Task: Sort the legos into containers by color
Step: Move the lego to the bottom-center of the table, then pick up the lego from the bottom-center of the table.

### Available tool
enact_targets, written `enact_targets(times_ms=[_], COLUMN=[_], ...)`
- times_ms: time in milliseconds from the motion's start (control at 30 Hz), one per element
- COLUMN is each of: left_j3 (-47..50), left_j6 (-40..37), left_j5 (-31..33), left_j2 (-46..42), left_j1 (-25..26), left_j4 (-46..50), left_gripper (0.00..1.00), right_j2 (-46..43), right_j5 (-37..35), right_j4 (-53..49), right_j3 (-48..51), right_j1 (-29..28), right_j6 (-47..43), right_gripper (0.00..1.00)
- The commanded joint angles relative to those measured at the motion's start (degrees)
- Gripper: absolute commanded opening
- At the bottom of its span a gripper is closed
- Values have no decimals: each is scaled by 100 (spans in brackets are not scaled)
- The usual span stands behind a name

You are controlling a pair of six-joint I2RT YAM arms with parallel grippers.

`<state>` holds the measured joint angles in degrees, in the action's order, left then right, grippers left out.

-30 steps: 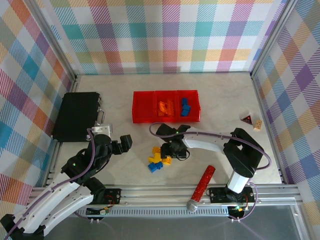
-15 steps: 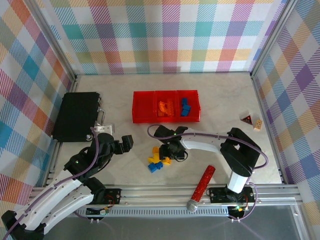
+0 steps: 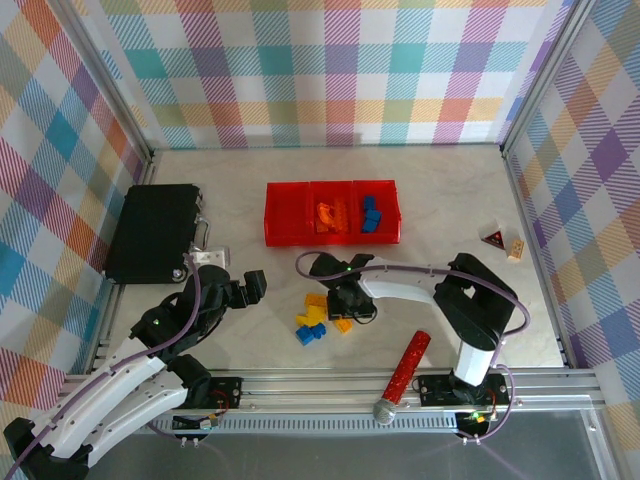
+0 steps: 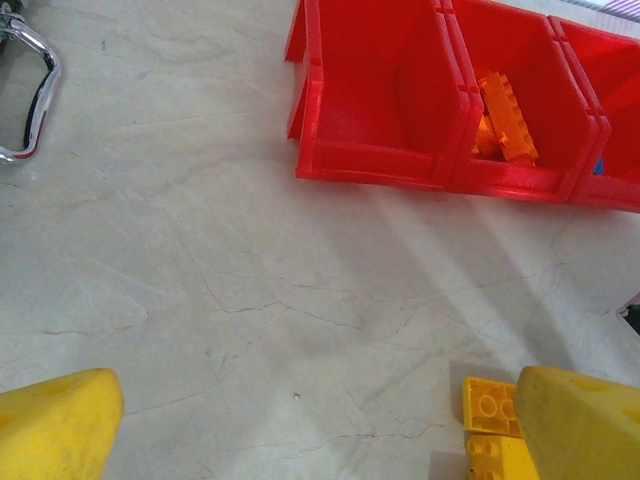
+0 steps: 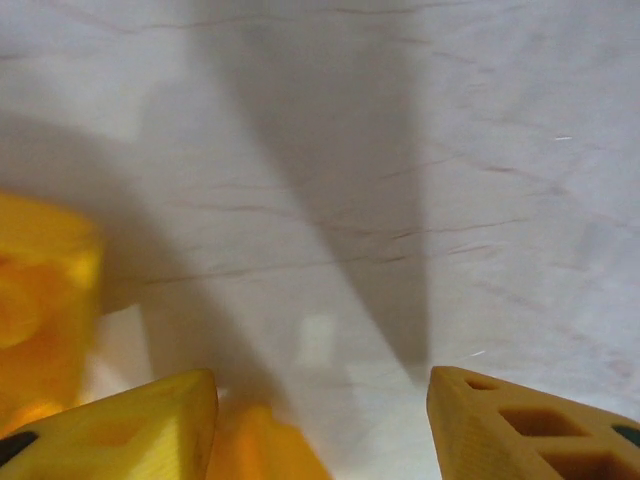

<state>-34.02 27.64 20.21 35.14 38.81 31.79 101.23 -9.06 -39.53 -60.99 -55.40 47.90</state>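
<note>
Your right arm has drawn its elbow inward since a second ago, and the right hand (image 3: 345, 302) has edged over the loose legos (image 3: 312, 320), which have been nudged apart. One orange brick (image 3: 343, 325) now lies alone just beside that hand.

From the right wrist camera its two fingers (image 5: 120, 430) stand apart, clamped on nothing. An orange brick (image 5: 262, 445) sits against the inside of one finger, and a blurred yellow brick (image 5: 40, 310) lies just outside it.

Your left hand (image 3: 245, 285) hangs with its fingers spread wide, holding nothing.

Between the two hands, close against the right one, about six bricks lie on the table (image 3: 450, 200) — roughly three yellow, two blue and one orange.

Beyond both hands the three containers (image 3: 300, 238) sit joined in a row — the middle one holds orange bricks, and the one on your right hand's side holds about three blue.
</note>
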Motion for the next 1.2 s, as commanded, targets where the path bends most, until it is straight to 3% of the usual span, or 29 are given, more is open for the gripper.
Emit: enact_targets(times_ms=[0,267,500,967,1167], left_j3=[-140,-140,-158,-237,-228], left_j6=[-46,-22,-26,-27,10], left_j5=[106,132,133,238,263], left_j2=[-55,-69,-73,-169,-174], left_j1=[4,2,4,4,4], left_j4=[178,159,162,337,372], left_gripper=[100,100,100,100,100], right_j2=[-78,-877,-1494,-886,-522], right_j5=[-284,-282,296,441,325], right_j4=[-247,-220,-38,-200,-218], right_j3=[207,477,728,524,422], right_j1=[187,345,203,-488,-523], right_j6=[-149,-443,-679,-849,-879], right_gripper=[57,62,62,74,73])
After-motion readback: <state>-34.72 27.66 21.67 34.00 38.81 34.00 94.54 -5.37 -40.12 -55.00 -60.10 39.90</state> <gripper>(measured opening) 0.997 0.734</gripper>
